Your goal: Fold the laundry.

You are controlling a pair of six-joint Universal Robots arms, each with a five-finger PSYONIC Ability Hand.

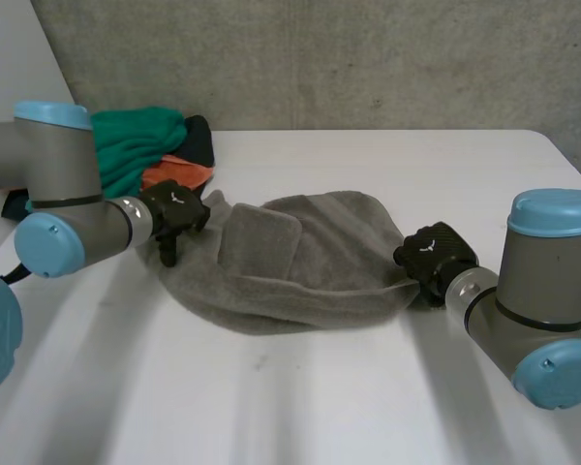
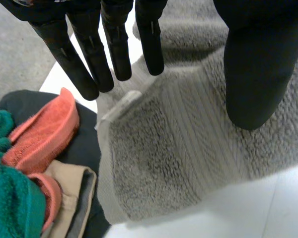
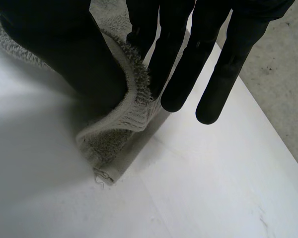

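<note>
right hand [image 3: 181,74] pinches one end of the grey towel [image 1: 300,266], left hand [image 2: 116,44] open at the opposite corner, probably to stretch it.

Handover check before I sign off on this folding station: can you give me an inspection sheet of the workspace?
Surface: white table, with faint marks.
Job's things: grey towel rumpled mid-table, one flap folded onto it; pile of clothes (green, orange, black, tan) at the far left corner, beside the towel's left end.
Clutter: nothing seen.
Hands: left hand open, straight fingers at the towel's left corner; right hand pinching the towel's right corner between thumb and fingers.
Cables: nothing seen.
Surroundings: concrete wall behind the table.
</note>
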